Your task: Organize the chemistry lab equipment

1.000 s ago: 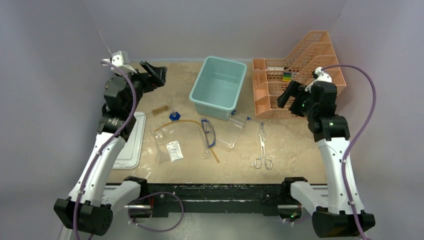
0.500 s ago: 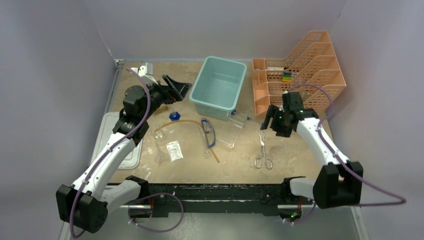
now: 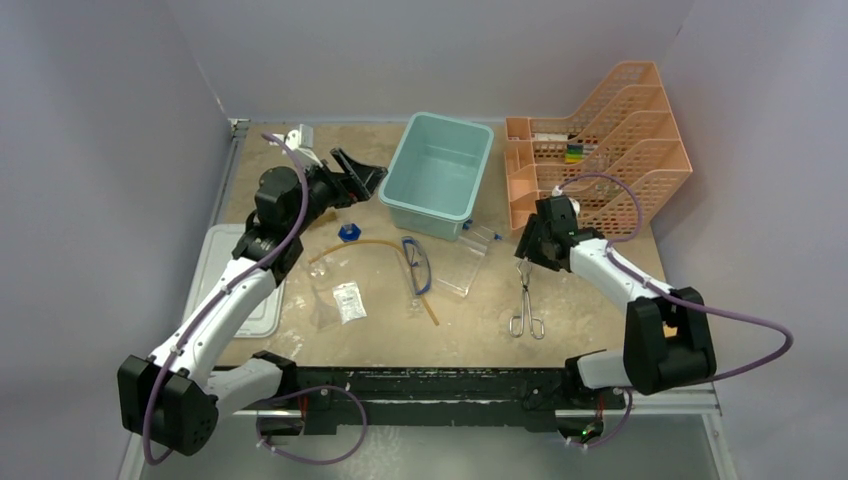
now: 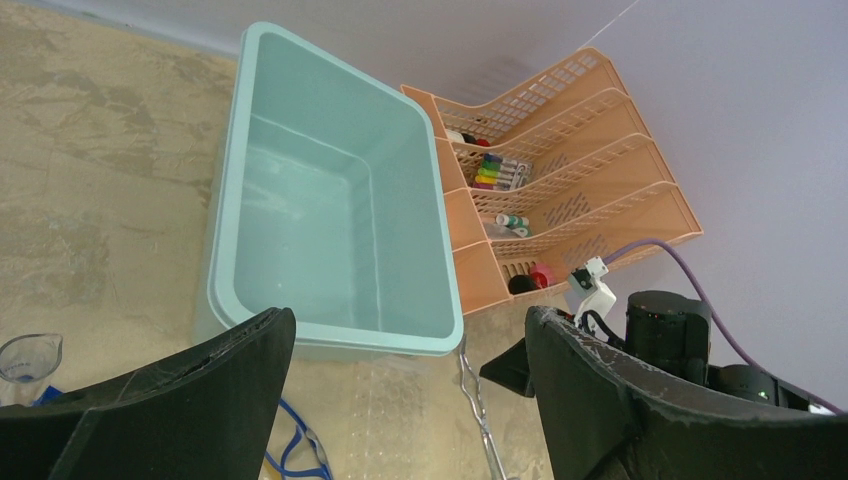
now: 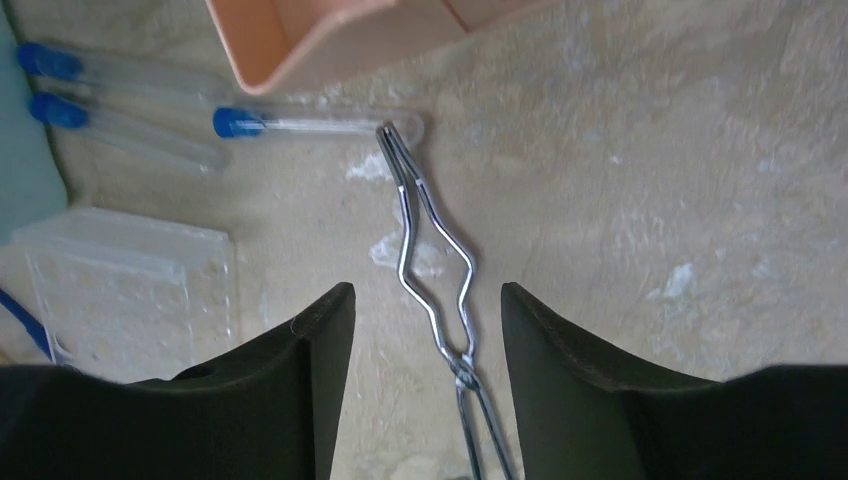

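Observation:
Metal tongs lie on the table right of centre, tips pointing to the back. My right gripper hangs low over their tip end. In the right wrist view the tongs run between the two open fingers of the right gripper, touching neither. Blue-capped tubes lie just past the tips, beside a clear rack. Blue-framed goggles, an amber tube and a small packet lie mid-table. My left gripper is open and empty in the air, left of the teal bin.
A teal bin stands at the back centre, with an orange mesh tiered tray to its right holding markers and small items. A white lid lies at the left. In the left wrist view the bin fills the middle.
My right arm swung down from beside the orange tray to just over the tongs, and its fingers have come somewhat closer together. The left gripper moved right, towards the bin.

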Tool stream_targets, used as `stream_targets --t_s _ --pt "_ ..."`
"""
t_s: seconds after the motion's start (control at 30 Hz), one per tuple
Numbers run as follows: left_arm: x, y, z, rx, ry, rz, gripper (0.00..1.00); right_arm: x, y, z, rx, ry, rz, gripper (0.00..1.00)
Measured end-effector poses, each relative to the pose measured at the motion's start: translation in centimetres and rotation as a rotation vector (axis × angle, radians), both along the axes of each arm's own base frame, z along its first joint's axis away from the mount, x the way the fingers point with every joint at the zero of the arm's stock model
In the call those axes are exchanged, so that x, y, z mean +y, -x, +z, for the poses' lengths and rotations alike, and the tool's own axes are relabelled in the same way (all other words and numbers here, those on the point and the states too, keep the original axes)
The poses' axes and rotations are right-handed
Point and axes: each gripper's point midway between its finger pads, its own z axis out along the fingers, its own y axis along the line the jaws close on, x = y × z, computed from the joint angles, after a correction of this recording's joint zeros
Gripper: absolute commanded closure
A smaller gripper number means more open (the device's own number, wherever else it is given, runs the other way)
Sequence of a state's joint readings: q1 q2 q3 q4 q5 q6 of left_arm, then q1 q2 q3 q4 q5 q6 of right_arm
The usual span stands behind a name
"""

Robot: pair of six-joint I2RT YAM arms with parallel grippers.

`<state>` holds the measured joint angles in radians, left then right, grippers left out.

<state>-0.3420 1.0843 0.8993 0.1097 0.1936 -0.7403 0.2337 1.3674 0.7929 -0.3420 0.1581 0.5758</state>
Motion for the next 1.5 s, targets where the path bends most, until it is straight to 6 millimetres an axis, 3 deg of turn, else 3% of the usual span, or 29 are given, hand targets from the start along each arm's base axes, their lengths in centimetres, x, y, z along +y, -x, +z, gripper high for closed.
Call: stream_targets --t_s 0.17,0.43,0.7,1.07,1.2,1.5 --pt "0.0 -0.4 0.1 0.003 -0.002 0.008 0.17 -0.1 -3.1 -0.2 -0.108 0.022 -0.011 0.56" --pt "0.0 -0.8 0.6 -0.002 -0.002 0.018 0.17 -0.2 -5.1 -2.6 -0.118 0.063 0.008 0.6" --pt "0.2 -0.9 1.2 -0.009 -0.01 0.025 0.18 -0.3 -5.9 -3.4 -0.127 0.093 0.042 0.68" --pt "0.3 -1.0 1.7 -0.023 -0.022 0.033 0.18 -0.3 -6.1 -3.4 -0.135 0.116 0.086 1.0" --pt "0.0 -0.8 1.7 -0.023 -0.022 0.019 0.19 -0.3 -5.6 -1.9 -0.166 0.109 0.083 1.0" --pt "-3.0 1.1 1.8 -0.026 -0.018 -0.1 0.21 -0.2 -4.7 4.4 -0.306 0.049 0.054 1.0"
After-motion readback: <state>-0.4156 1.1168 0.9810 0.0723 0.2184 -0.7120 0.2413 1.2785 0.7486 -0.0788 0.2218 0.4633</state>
